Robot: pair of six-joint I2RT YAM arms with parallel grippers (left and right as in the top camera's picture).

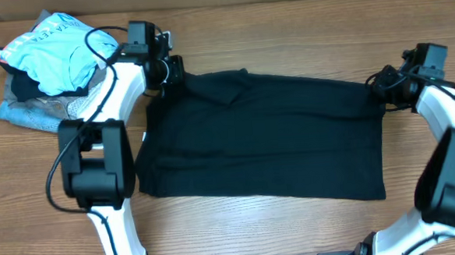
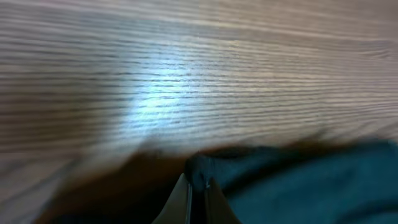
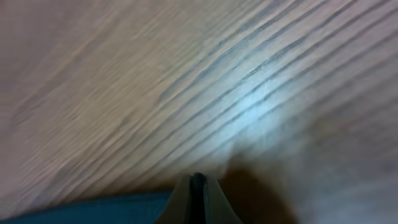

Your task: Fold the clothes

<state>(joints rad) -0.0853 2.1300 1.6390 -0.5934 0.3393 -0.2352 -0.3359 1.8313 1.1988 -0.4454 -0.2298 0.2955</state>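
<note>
Both far corners of the T-shirt (image 1: 267, 133) were pinched, one in my left gripper (image 1: 172, 74), one in my right gripper (image 1: 377, 88); it lay partly on the table (image 1: 285, 31), far edge raised, long axis side to side.

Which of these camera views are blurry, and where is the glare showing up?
Overhead: sharp, evenly lit, though the black T-shirt swallows fold detail. Left wrist: soft all over, with a white glare patch on the table. Right wrist: smeared wood grain, a glare patch right of centre, dark shadow beside the right tool.
</note>
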